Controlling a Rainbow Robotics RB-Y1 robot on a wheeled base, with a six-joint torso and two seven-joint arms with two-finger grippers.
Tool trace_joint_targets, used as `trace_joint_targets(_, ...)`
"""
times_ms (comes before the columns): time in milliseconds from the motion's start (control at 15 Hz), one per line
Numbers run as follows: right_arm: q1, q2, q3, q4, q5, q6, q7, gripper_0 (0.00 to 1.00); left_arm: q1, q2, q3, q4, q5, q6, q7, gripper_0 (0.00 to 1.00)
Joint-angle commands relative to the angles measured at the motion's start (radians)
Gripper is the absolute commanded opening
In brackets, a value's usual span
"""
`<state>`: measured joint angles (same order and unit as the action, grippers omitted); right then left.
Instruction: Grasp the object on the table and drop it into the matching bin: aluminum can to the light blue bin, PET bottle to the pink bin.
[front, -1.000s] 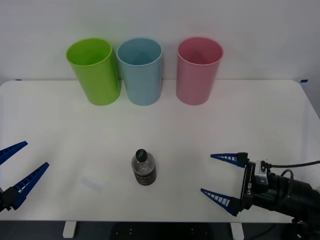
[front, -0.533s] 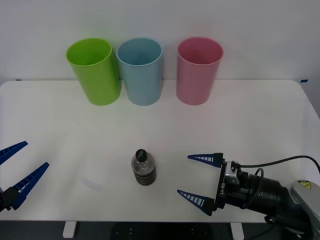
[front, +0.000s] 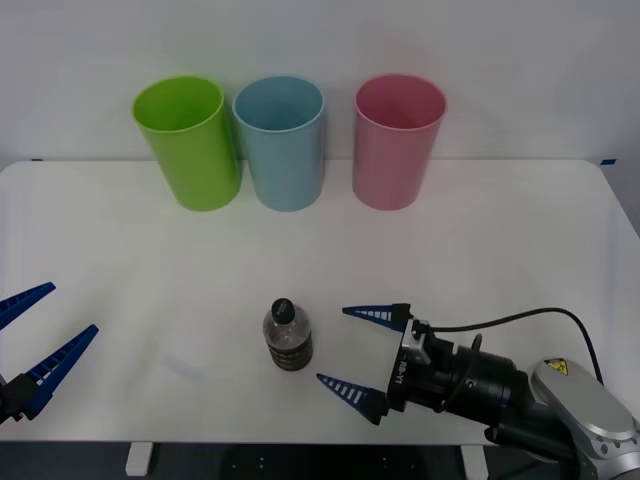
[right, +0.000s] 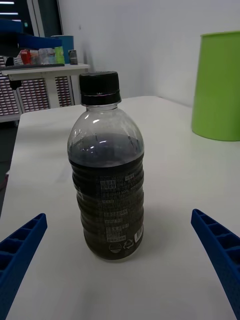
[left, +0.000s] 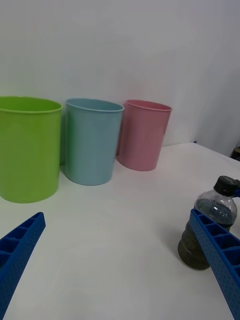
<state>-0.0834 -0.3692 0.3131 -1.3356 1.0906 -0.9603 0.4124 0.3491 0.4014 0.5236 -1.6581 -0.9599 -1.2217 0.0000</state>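
The PET bottle stands upright on the table, near the middle of its near edge, black cap on top and dark contents up to the shoulder; in the right wrist view the bottle rises between the two blue fingers, touching neither. The right gripper lies low over the table just to the right of the bottle, its jaws spread wide and pointed at it, holding nothing; its black wrist and a looping cable trail back toward the near right corner. The left gripper hovers at the near left corner, well apart from the bottle, its jaws likewise parted and empty; from the left wrist view the bottle stands partly behind one blue finger. Along the far edge three tall bins stand upright in a row: the lime green bin nearest the far left corner, the light blue bin just beside it, almost touching, and the pink bin a little apart to the right, about midway along the far edge; the left wrist view shows the same order, the green bin, the blue bin and the pink bin.
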Motion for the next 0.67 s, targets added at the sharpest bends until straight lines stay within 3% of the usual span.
trace_joint_targets(67, -0.013, 0.007, 0.032, 0.001, 0.0, 0.037, 0.002, 1.0, 0.0, 0.0, 0.0, 0.0, 0.0, 0.0, 0.0, 1.0)
trace_joint_targets(667, -0.042, 0.064, 0.08, 0.001, 0.054, 0.144, -0.014, 1.0, 0.0, 0.0, 0.0, 0.0, 0.0, 0.0, 0.0, 1.0)
